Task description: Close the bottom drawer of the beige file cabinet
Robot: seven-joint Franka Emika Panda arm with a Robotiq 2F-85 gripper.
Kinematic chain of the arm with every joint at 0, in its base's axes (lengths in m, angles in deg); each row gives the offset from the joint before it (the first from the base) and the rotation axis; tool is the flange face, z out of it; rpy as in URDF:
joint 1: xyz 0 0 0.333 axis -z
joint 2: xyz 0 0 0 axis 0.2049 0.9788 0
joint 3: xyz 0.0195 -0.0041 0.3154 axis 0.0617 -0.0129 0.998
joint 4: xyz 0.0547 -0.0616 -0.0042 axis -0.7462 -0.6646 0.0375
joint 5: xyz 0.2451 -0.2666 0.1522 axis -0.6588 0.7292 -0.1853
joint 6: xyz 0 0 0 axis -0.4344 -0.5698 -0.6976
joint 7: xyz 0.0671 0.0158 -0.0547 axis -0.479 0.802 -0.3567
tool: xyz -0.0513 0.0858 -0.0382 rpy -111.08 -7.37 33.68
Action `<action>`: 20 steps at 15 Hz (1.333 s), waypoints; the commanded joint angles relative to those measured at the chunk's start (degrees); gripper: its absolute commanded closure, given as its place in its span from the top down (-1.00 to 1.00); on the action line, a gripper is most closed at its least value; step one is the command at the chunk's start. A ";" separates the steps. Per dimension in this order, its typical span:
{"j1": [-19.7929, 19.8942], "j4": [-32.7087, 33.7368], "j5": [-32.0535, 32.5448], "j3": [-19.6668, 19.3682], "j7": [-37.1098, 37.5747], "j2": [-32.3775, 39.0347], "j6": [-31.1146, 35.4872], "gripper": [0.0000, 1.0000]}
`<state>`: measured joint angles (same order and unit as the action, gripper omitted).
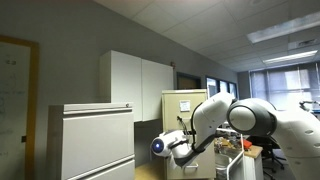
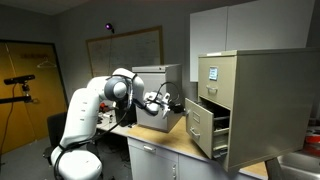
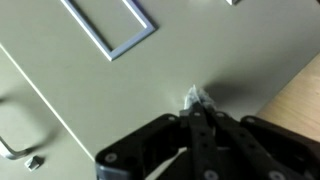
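In the wrist view your gripper [image 3: 196, 100] has its fingers drawn together to a single tip, set against the tan front of the bottom drawer [image 3: 110, 95]. Actual contact cannot be confirmed. The tip sits to the right of the label frame [image 3: 110, 25] and the handle [image 3: 14, 135], near the front's edge, with the wooden counter [image 3: 300, 110] beyond that edge. In an exterior view the bottom drawer [image 2: 203, 128] stands out from the beige file cabinet [image 2: 262, 100] toward the gripper [image 2: 172, 102]. A dark gap shows between the drawer front and the cabinet body.
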<state>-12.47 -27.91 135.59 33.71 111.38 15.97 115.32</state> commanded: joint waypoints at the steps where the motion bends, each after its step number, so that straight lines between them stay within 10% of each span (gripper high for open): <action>1: 2.93 12.82 9.39 -1.99 2.65 6.47 2.83 -1.00; 20: 6.80 44.49 -10.88 -2.90 3.94 22.96 -5.98 -1.00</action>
<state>-8.13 5.20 127.77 32.77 117.47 33.55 108.83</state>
